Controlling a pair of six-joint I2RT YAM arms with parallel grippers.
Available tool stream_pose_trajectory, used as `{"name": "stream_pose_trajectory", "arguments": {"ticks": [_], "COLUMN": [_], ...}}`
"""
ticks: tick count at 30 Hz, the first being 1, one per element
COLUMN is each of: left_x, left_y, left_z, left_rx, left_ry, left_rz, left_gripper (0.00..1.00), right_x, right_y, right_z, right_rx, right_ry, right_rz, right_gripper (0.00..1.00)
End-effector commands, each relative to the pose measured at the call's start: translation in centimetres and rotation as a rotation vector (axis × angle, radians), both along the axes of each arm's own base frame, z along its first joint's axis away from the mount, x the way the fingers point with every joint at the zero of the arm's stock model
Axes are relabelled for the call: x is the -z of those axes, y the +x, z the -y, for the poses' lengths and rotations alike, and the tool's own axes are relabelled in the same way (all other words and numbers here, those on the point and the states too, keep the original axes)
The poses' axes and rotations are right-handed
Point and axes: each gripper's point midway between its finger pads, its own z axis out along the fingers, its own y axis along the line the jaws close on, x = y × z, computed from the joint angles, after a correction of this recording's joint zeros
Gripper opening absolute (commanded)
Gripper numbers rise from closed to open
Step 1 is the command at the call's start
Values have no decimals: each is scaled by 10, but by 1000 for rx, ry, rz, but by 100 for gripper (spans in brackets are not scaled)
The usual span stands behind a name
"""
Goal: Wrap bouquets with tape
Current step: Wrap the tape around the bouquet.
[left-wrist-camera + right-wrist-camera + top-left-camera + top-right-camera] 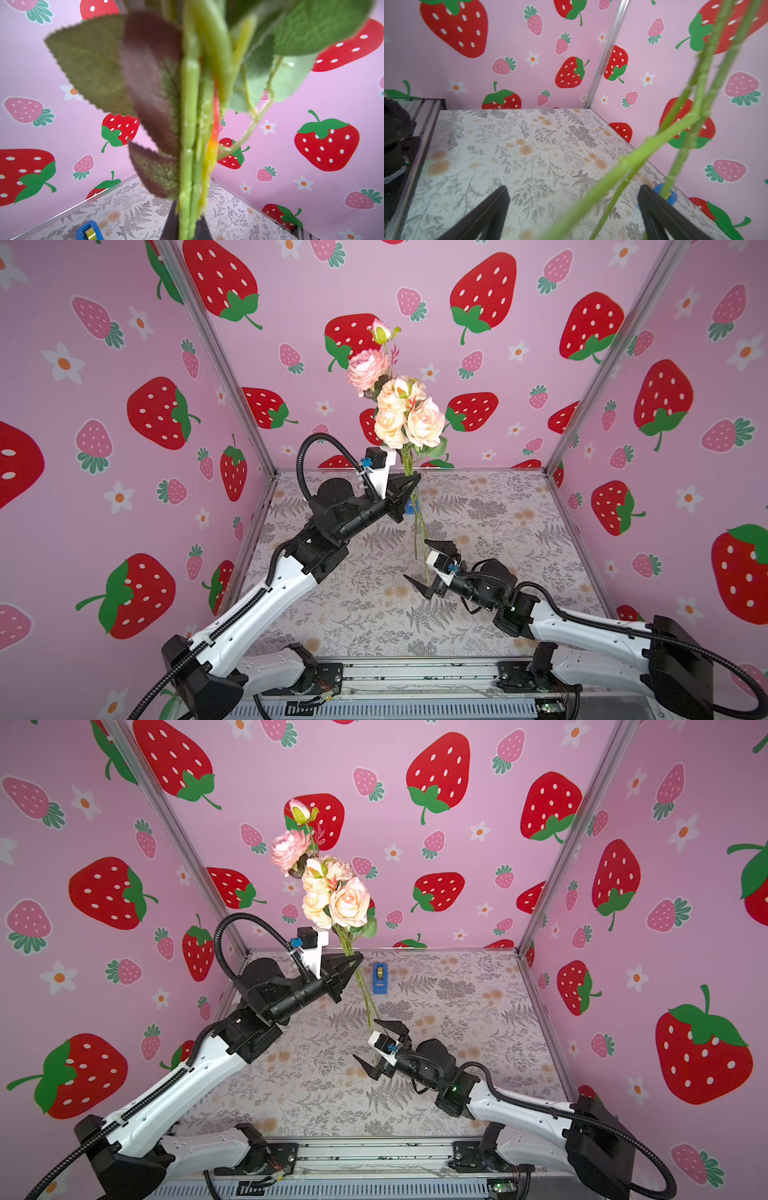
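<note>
Shows the bouquet (399,406) held clear of the table (519,531), long axis near vertical, blooms up and thin stems down, clamped just below the leaves in the left gripper (411,483). Places the stem ends between the wide-spread jaws of the right gripper (428,564). Reveals the tape (380,977) whole in a top view only, near the back wall; elsewhere largely hidden or cut off.
</note>
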Motion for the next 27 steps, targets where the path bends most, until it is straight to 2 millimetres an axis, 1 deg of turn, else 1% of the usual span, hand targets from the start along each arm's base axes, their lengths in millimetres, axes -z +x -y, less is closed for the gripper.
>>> {"name": "stream_pose_trajectory", "arguments": {"ticks": [1,2,4,5,7,10,14,17,20,22,24,27], "left_x": [-21,-25,-31,-35,-40,-35,-26,-24,-25,-26,-28,-31], "left_y": [2,8,20,23,21,17,14,11,5,1,-5,-14], "left_z": [3,-1,-14,-19,-22,-24,-32,-34,-30,-26,-22,-16], "left_rx": [45,27,-19,-24,-24,-33,-79,-78,-58,-45,-27,0], "left_ry": [-43,-47,-69,-79,-60,-30,5,2,1,-1,-6,-11], "left_rz": [27,45,66,75,112,177,229,244,251,252,258,262], "left_gripper": [0,0,0,0,0,0,0,0,0,0,0,0], "right_x": [-26,-24,-18,-18,-23,-43,-69,-83,-92,-94,-89,-80], "right_y": [-18,-19,-17,-13,-2,1,2,9,19,25,38,61], "right_z": [-8,-9,-7,-4,7,21,24,17,2,-9,-18,-23], "right_rx": [-104,-116,-99,-72,14,71,77,88,89,93,137,249], "right_ry": [39,24,6,12,42,113,180,222,248,258,246,209], "right_rz": [129,127,113,106,88,75,1,-85,-202,-255,-273,-240], "right_gripper": [100,100,100,100,100,100,100,100,100,100,100,100]}}
